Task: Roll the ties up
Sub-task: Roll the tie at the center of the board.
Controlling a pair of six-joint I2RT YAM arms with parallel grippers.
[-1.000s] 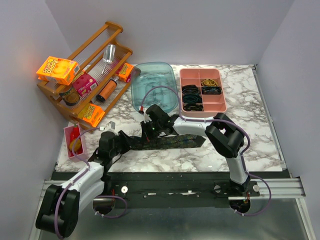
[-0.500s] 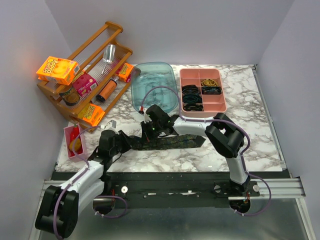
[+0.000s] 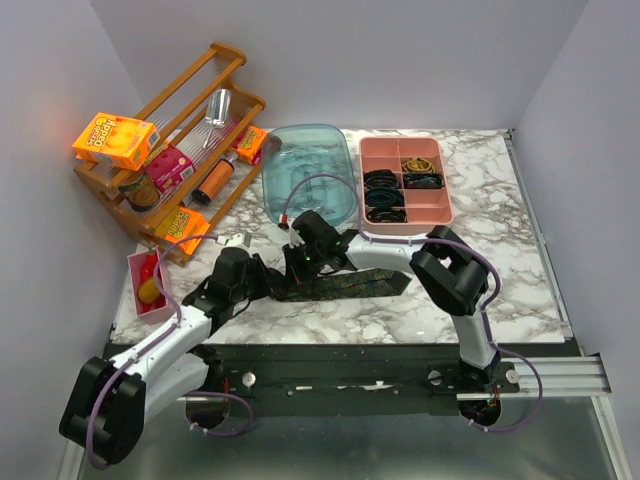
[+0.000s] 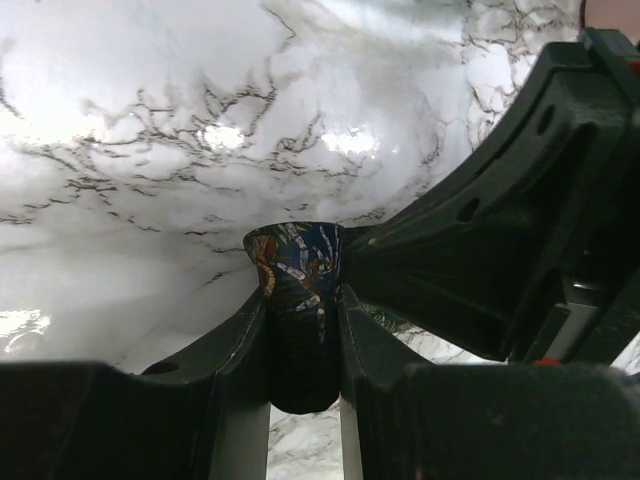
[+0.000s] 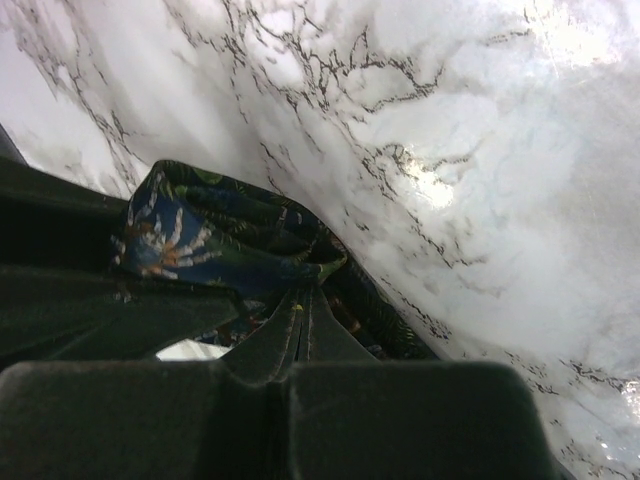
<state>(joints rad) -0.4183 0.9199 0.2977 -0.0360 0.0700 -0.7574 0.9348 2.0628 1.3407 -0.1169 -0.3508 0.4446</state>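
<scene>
Tie (image 4: 297, 270) now gripped by left fingers (image 4: 240, 350), which moved in; right fingers (image 5: 270, 345) closed tight.

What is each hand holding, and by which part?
Left hand clamps the tie by its folded end. Right hand is shut at the tie; grip unclear.

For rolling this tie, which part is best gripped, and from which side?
Probably the tie's bunched left end, thick enough to pinch; come from the left along its length, as the left gripper does. The rest lies flat on the table.
</scene>
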